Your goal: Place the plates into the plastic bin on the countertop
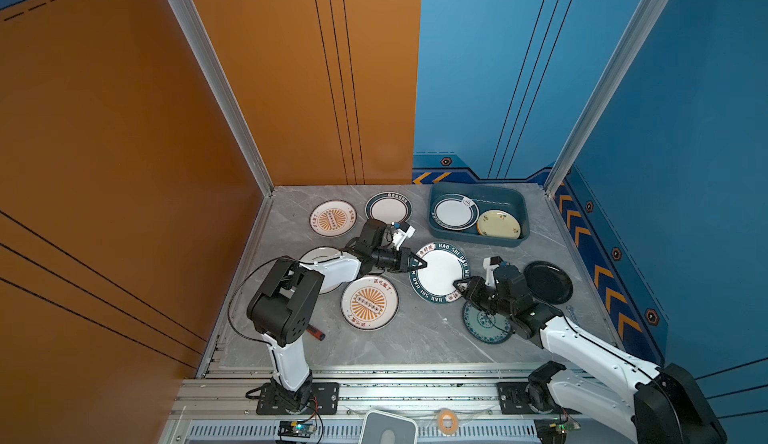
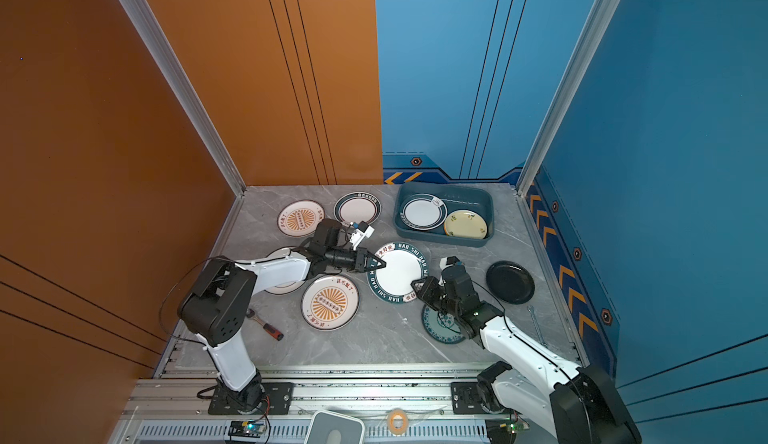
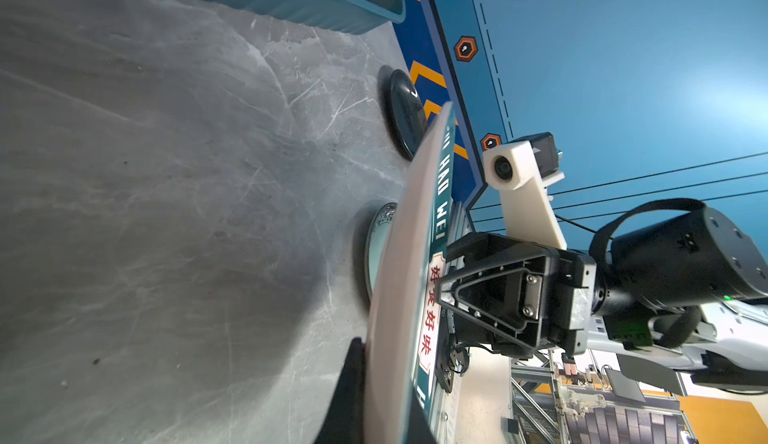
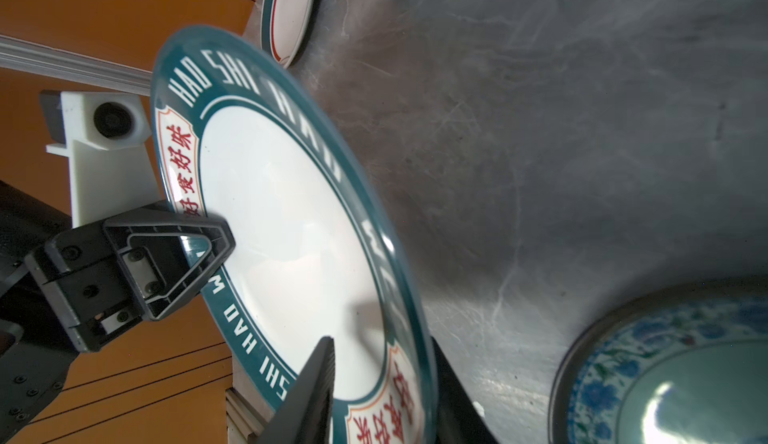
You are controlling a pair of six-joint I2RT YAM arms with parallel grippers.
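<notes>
Lettered plate (image 1: 440,272): we see it raised off the worktop (image 1: 415,346) and tilted, spanning the two claws, short of the plastic bin (image 1: 478,239).
Left claw (image 1: 420,264): clamped on the rim; we read this as the bearing grip.
Right claw (image 1: 457,284): its fingers (image 4: 320,379) straddle the opposite rim; we cannot tell whether they press or stand clear.
Why two holds: we judge that a wide dish pinched at one edge would droop, so opposed grips steady it.
Bin contents: a ringed plate (image 1: 453,212) and a cream plate (image 1: 498,224) lie side by side.
</notes>
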